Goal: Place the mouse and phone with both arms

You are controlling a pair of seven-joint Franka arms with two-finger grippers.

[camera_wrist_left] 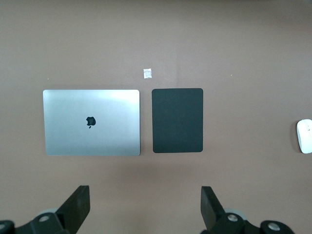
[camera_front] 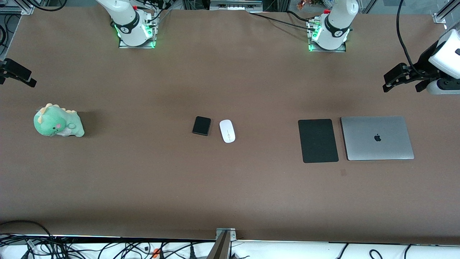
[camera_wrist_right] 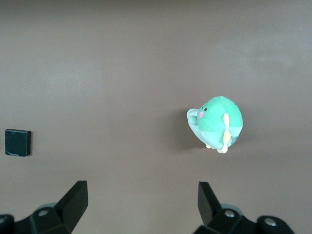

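Mouse (camera_front: 227, 131) beside phone (camera_front: 201, 125), frame centre; left gripper (camera_front: 400, 78) upper right, right gripper (camera_front: 16, 73) upper left, jaws apart, equally distant.

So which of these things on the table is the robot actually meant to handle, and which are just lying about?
Part of the job:
- mouse, beside the phone
- phone
- left gripper, open, up near the laptop's end
- right gripper, open, up near the plush dinosaur

Just lying about:
- mouse pad, beside the laptop
- laptop, closed
- plush dinosaur
- table

Robot lab: bolted arm bases (camera_front: 134, 34), cables (camera_front: 107, 248).
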